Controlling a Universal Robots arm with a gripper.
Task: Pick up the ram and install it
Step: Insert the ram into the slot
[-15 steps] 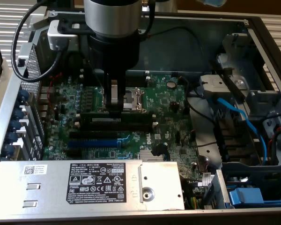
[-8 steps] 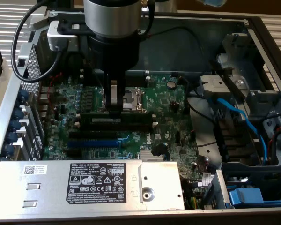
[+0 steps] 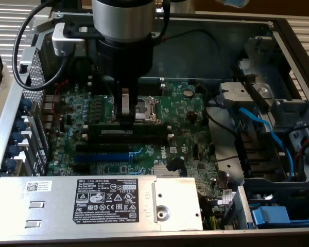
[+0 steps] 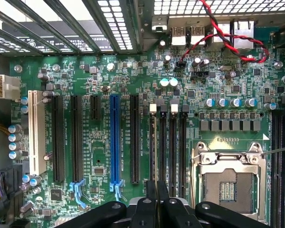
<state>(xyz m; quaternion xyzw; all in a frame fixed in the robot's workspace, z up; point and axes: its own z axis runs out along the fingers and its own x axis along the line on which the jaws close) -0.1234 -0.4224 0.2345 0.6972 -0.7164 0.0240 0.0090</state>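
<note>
- Claw [image 3: 125,117] down over the middle of the motherboard [image 3: 188,110], fingers drawn close and pinching the ram [image 3: 149,126] at mid-length
- Ram standing on its long edge, lined up along the black memory slots [image 4: 173,142]; seated or not, cannot tell
- CPU socket [image 3: 147,107] just beyond the ram on the far side, silver-framed
- Blue expansion slot [image 3: 100,156] on the near side of the ram, parallel to it
- Labelled grey power supply [image 3: 108,203] nearest of all, along the case's near edge
- Blue cable [image 3: 262,126] well apart, toward the exterior view's right
- In the wrist view, claw [image 4: 157,194] over the ends of the memory slots, red-and-black twisted wire [image 4: 218,28] beside the port block
</note>
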